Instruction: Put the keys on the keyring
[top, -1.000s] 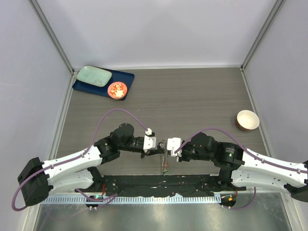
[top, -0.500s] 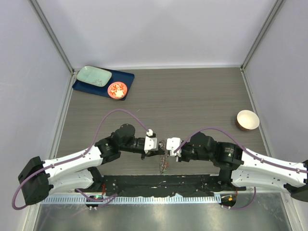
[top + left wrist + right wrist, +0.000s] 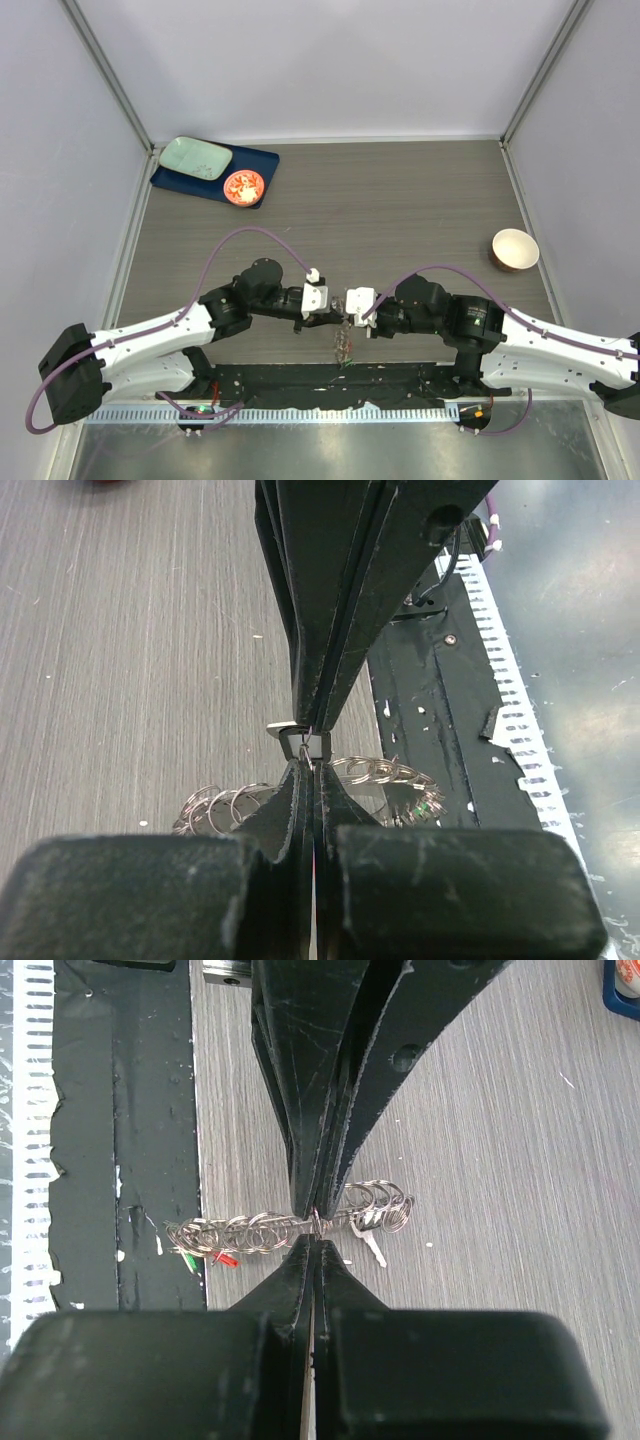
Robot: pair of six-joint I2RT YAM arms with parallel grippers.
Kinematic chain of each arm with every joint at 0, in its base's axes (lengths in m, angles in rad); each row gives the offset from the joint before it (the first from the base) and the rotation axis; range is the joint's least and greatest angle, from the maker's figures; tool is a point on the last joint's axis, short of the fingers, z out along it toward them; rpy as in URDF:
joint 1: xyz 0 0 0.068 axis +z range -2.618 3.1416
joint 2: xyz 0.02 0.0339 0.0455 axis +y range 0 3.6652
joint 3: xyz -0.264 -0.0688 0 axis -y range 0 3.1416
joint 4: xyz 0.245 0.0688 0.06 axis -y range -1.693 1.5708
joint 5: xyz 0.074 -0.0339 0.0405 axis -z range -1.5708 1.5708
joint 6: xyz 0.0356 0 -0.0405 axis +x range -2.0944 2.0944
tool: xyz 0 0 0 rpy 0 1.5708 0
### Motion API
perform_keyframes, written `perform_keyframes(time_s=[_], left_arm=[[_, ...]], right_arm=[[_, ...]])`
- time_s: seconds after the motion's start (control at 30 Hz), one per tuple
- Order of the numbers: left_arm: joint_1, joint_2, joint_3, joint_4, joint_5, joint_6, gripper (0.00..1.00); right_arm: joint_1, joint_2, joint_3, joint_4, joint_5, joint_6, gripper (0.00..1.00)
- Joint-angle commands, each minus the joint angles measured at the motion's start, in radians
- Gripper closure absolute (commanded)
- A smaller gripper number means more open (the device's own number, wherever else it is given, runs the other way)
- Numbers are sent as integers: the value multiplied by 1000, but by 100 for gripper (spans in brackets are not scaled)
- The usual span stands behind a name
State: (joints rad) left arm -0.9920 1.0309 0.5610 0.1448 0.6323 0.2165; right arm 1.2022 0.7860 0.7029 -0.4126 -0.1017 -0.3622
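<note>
Top view: the keyring (image 3: 343, 346) is too small for you to resolve, its middle covered. Left wrist view: your left fingers (image 3: 290, 815) hide its middle. Right wrist view: right fingers (image 3: 300, 1270) likewise; the frame corner crops the tray (image 3: 626, 990).

White shells with black joint housings on left arm (image 3: 150, 345) and right arm (image 3: 560, 345); purple cable (image 3: 245, 229) loops over each; white block at each wrist; left gripper (image 3: 305, 745) and right gripper (image 3: 318, 1222) black, scuffed, tapering to thin tips.
</note>
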Motion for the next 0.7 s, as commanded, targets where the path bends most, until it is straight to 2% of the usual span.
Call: perform_keyframes(time_s=[0.0,0.23,0.67], left_arm=[[-13,-8,45,159,41,-40,100],[-10,-31,22,222,18,-92,100],[-2,-29,13,294,69,-167,100]], right_arm=[[5,9,27,89,-47,2,99],[5,16,26,90,-55,-3,99],[5,21,26,90,-38,-3,99]])
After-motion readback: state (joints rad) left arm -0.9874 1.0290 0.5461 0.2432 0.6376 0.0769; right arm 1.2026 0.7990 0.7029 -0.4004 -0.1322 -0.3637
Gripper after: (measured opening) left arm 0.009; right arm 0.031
